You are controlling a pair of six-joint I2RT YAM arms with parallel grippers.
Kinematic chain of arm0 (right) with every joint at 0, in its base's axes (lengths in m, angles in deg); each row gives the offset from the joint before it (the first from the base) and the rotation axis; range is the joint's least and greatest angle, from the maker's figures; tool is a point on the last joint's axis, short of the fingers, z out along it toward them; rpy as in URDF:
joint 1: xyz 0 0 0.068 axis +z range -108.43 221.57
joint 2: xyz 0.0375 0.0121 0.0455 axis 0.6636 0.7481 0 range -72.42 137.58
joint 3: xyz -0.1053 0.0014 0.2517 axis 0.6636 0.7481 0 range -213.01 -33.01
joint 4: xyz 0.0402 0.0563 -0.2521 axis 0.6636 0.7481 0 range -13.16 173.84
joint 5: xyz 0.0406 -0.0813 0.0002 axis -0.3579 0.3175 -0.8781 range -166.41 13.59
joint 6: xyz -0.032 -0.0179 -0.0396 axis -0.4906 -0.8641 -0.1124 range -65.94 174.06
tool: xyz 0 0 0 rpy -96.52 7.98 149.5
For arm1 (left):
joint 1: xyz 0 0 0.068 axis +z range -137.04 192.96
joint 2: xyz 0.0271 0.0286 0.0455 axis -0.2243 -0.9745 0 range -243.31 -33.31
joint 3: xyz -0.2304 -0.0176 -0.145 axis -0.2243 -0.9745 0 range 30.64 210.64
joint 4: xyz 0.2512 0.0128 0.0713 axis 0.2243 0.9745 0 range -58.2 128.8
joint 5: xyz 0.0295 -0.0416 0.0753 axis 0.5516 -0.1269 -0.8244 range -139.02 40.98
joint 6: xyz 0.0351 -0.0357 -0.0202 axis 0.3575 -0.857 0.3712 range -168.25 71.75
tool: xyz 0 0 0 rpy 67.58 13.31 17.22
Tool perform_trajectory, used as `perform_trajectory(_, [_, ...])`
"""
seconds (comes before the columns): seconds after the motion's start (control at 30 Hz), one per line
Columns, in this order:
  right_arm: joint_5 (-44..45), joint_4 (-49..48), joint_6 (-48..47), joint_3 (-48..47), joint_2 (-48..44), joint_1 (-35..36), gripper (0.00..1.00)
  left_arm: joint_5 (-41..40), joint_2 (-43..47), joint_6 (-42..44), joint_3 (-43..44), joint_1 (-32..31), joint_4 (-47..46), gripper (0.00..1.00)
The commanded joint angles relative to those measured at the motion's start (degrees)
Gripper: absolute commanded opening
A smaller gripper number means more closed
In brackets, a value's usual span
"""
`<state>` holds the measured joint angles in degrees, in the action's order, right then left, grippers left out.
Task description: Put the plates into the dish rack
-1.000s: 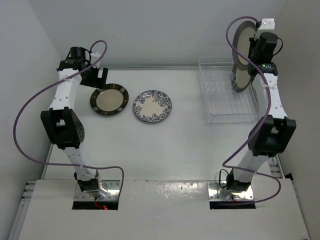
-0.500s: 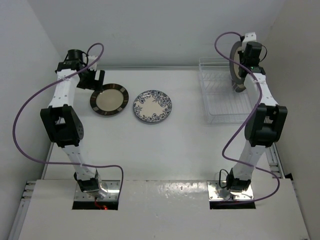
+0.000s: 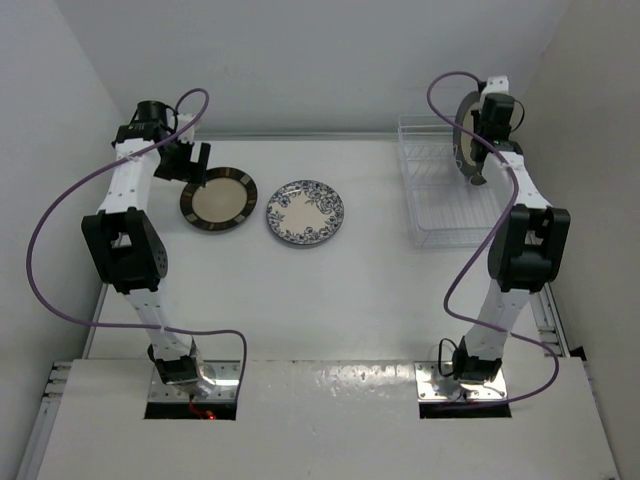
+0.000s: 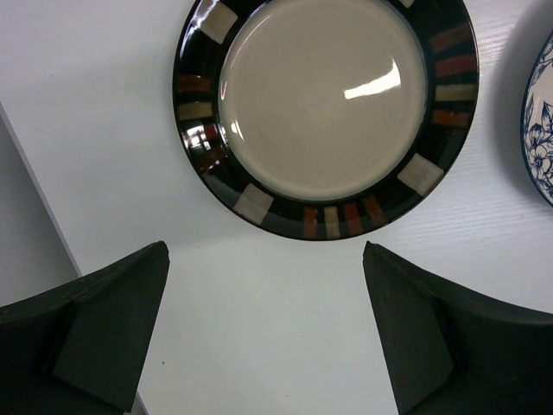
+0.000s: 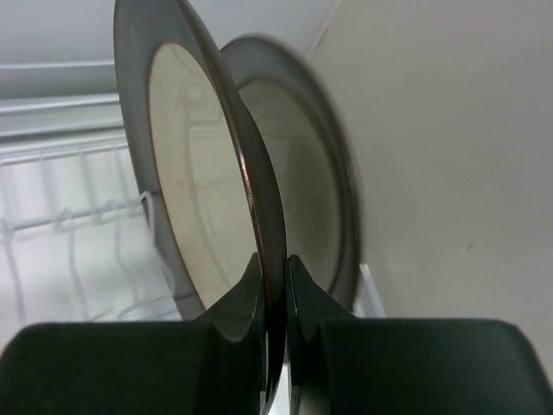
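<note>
One plate (image 5: pixel 200 194), prob. stiff, slick & brittle, pinched at its rim in my right tool (image 5: pixel 275 266) above the dish rack (image 3: pixel 432 215); left tool (image 4: pixel 266 256) gaping.

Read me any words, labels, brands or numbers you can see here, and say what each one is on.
No text can be read in any view.
Faint grey marks on the cream face of the held plate in the right gripper: too blurred to read.
The dark-rimmed plate and the blue floral plate carry only patterns, no lettering.
</note>
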<state>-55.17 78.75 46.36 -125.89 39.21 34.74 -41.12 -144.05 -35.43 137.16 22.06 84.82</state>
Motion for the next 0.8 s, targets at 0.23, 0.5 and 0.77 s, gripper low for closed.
perform_trajectory(0.23, [5.0,-8.6,11.0,3.5,-2.0,0.8,0.00,-0.3,0.4,0.9,-2.9,0.3,-1.1,1.00])
perform_trajectory(0.5, [3.5,-11.2,10.1,9.7,-4.4,1.9,0.00,-0.3,1.5,0.9,-4.0,0.3,-1.1,1.00])
perform_trajectory(0.77, [6.8,-15.3,1.2,15.6,-7.0,5.2,0.00,0.2,1.5,1.4,-3.5,0.3,-1.1,1.00])
